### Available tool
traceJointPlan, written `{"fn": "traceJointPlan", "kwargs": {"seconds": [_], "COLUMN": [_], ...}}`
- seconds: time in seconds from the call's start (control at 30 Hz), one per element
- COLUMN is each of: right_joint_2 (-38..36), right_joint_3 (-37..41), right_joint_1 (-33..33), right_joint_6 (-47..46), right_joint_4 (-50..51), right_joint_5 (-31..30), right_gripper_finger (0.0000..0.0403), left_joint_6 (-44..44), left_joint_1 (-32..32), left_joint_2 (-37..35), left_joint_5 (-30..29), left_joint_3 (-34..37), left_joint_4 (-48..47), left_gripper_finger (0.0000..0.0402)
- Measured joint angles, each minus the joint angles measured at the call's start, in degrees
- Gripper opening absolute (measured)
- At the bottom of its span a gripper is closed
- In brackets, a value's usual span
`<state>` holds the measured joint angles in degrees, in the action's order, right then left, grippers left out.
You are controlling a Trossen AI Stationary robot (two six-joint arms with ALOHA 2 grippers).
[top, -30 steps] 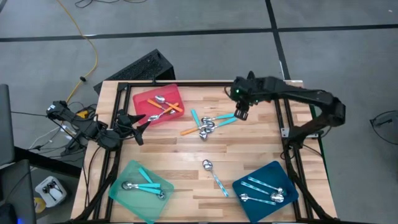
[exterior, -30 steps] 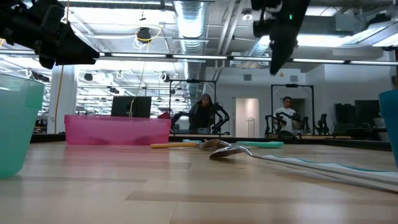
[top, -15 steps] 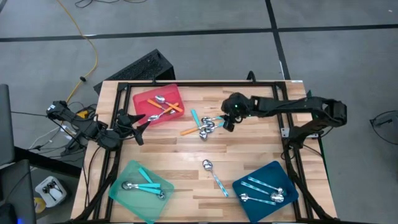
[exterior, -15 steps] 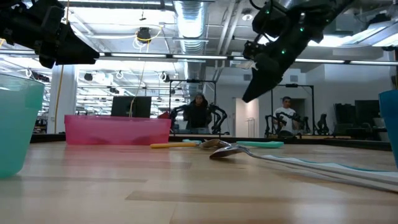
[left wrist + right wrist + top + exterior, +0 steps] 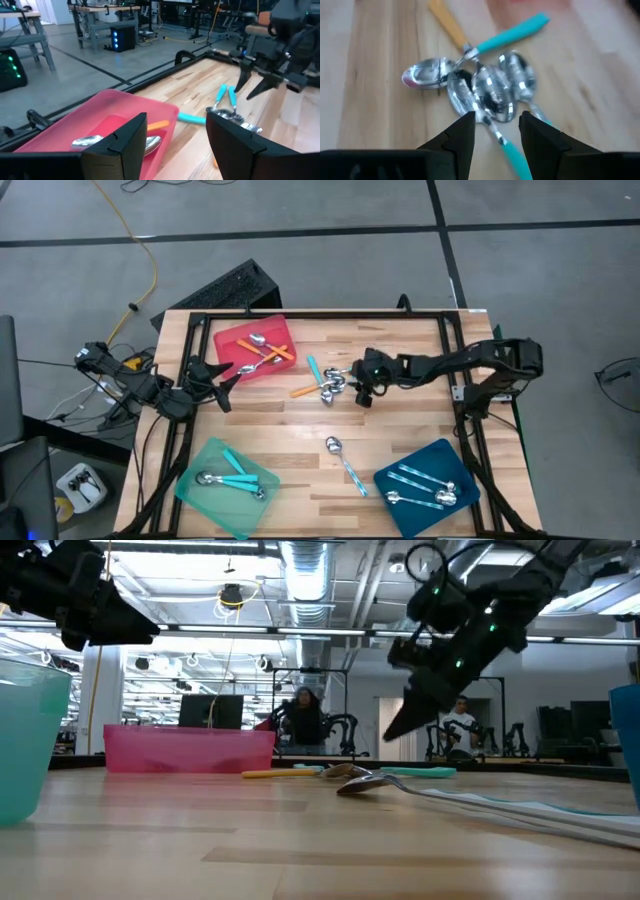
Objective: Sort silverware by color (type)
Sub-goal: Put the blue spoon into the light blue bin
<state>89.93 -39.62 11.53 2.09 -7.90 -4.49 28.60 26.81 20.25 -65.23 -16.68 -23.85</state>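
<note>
With several spoons already in the trays, the right end effector (image 5: 362,392) hovered open and empty beside the tangled spoons (image 5: 333,383) at the tabletop's (image 5: 400,430) twelve o'clock, still unsorted.

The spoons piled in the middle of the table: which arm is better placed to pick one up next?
Right. The right gripper is open beside the spoon pile; the left gripper waits by the red tray.

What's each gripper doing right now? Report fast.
Left gripper: open, empty, waiting by the red tray.
Right gripper: open, empty, over the spoon pile.
</note>
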Motion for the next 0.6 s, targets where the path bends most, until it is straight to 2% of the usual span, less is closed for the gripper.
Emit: {"fn": "traceJointPlan", "kwargs": {"seconds": [0.27, 0.6], "right_joint_2": [7.0, 7.7], "right_joint_3": [-1.5, -1.7], "right_joint_1": [0.7, 2.1], "right_joint_6": [1.1, -2.0], "right_joint_4": [0.8, 7.7], "right_joint_5": [0.0, 0.0], "right_gripper_finger": [0.0175, 0.0175], "left_joint_6": [1.5, 1.4], "left_joint_1": [0.0, 0.0], "left_joint_2": [0.0, 0.0], "left_joint_5": [0.4, -0.2], "left_joint_3": [0.0, 0.0], "left_joint_4": [-0.8, -1.2], "left_gripper_finger": [0.0190, 0.0190]}}
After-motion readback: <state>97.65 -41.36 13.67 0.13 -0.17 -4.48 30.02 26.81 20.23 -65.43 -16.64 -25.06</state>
